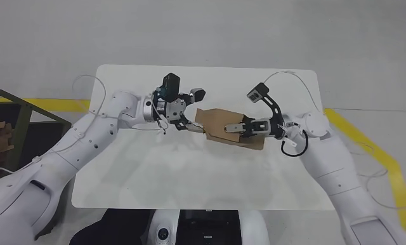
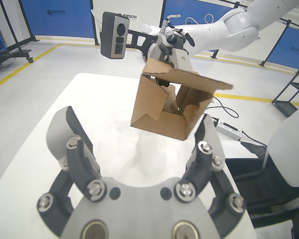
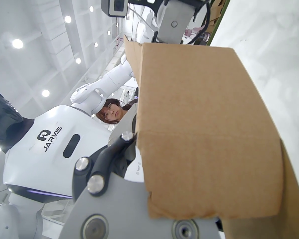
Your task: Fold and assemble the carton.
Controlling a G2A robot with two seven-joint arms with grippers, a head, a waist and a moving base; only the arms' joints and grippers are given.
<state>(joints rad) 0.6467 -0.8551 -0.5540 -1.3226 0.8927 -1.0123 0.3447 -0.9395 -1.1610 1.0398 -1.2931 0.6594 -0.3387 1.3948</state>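
Observation:
A brown carton [image 1: 219, 122] is held in the air above the middle of the white table [image 1: 190, 175]. My right gripper [image 1: 236, 127] is shut on its wall, one finger [image 3: 125, 128] lying against the outside of the carton [image 3: 204, 130]. The carton [image 2: 164, 105] points its open end at my left gripper [image 2: 136, 112]; its inner flaps are partly folded in and one long flap sticks out to the side. My left gripper [image 1: 191, 109] is open right at that end, with one fingertip [image 2: 204, 125] close to the carton's corner and nothing held.
A dark green rack [image 1: 25, 121] with cardboard stands off the table's left side. A power unit [image 2: 229, 130] and its cable lie on the floor beyond the table edge. Bare tabletop lies under and in front of both arms.

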